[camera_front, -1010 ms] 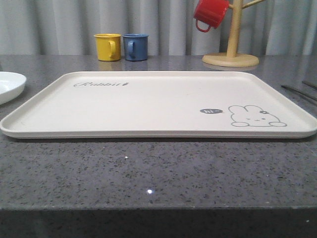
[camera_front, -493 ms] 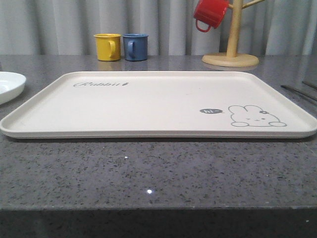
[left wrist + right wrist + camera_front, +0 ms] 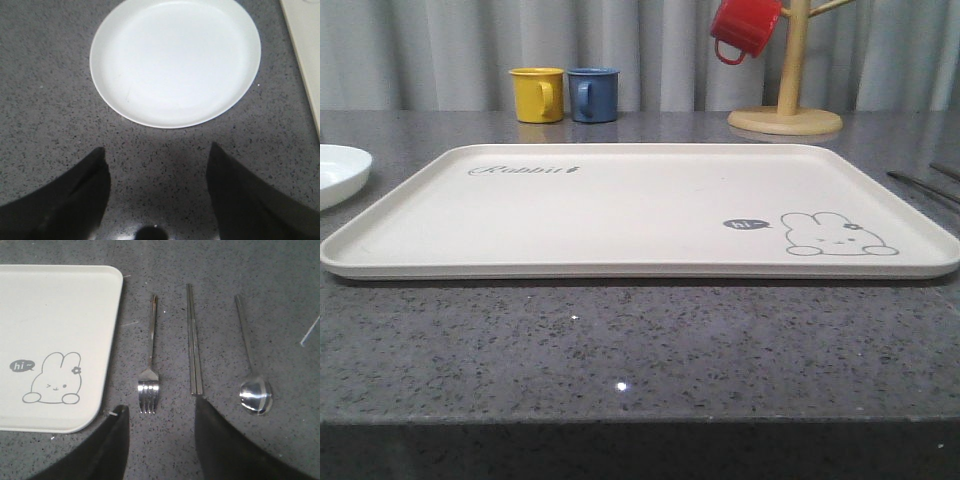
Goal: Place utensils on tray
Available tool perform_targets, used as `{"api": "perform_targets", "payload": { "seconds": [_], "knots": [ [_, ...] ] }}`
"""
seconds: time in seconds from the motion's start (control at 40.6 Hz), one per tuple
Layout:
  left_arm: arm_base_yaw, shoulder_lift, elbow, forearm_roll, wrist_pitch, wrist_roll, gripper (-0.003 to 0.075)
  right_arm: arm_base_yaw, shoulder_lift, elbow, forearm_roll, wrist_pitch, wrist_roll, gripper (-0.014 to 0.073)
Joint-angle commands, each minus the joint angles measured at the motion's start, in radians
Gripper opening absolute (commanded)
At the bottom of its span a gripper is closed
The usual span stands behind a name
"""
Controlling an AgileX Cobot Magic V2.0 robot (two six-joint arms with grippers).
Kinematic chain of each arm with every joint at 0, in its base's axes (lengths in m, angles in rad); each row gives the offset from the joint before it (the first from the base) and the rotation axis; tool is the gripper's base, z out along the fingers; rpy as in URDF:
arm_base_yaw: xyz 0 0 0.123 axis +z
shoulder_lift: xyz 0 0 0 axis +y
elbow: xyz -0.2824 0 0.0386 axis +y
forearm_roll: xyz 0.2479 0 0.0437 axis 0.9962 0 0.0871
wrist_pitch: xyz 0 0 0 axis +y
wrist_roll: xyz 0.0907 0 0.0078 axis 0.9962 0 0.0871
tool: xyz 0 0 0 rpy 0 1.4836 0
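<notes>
fork (image 3: 149, 360), chopsticks (image 3: 194, 340), spoon (image 3: 252, 360) lie parallel beside tray (image 3: 55, 305); both grippers' jaws spread.

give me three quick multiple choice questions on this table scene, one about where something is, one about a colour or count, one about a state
1. Where do the fork, chopsticks and spoon lie?
A. on the tray
B. on the counter beside the tray
C. on the plate

2. Which mug hangs on the wooden stand?
A. red
B. yellow
C. blue

3. How is the right gripper?
A. shut on the fork
B. shut on the spoon
C. open, holding nothing

Answers:
1. B, all three lie on the grey counter, past the tray edge.
2. A, the red mug hangs there; the yellow mug and blue mug stand on the counter.
3. C, its fingers are apart near the fork's tines, gripping nothing.
</notes>
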Motion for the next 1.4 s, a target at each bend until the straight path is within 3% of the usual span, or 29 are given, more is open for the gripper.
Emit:
{"api": "perform_targets", "payload": {
  "seconds": [0.0, 0.296, 0.616, 0.813, 1.084, 1.158, 1.38],
  "knots": [
    [0.002, 0.081, -0.079, -0.013, -0.027, -0.001, 0.0415, -0.004, 0.01, -0.032, -0.011, -0.063, -0.007, 0.0349],
    [0.208, 0.276, -0.178, -0.099, -0.081, 0.043, 0.0414, -0.004, 0.01, -0.032, -0.011, -0.063, -0.007, 0.0349],
    [0.451, 0.454, -0.204, -0.598, -0.116, 0.412, 0.0412, -0.004, 0.01, -0.032, -0.011, -0.063, -0.007, 0.0349],
    [0.46, 0.557, -0.208, -0.757, -0.167, 0.499, 0.0412, -0.004, 0.01, -0.032, -0.011, -0.063, -0.007, 0.0349],
    [0.46, 0.636, -0.208, -0.766, -0.241, 0.504, 0.0403, -0.004, 0.01, -0.032, -0.011, -0.063, -0.007, 0.0349],
    [0.46, 0.639, -0.208, -0.765, -0.241, 0.504, 0.0356, -0.004, 0.01, -0.032, -0.011, -0.063, -0.007, 0.0349],
    [0.46, 0.639, -0.208, -0.759, -0.229, 0.504, 0.0092, -0.004, 0.01, -0.032, -0.011, -0.063, -0.007, 0.0349]
  ]
}}
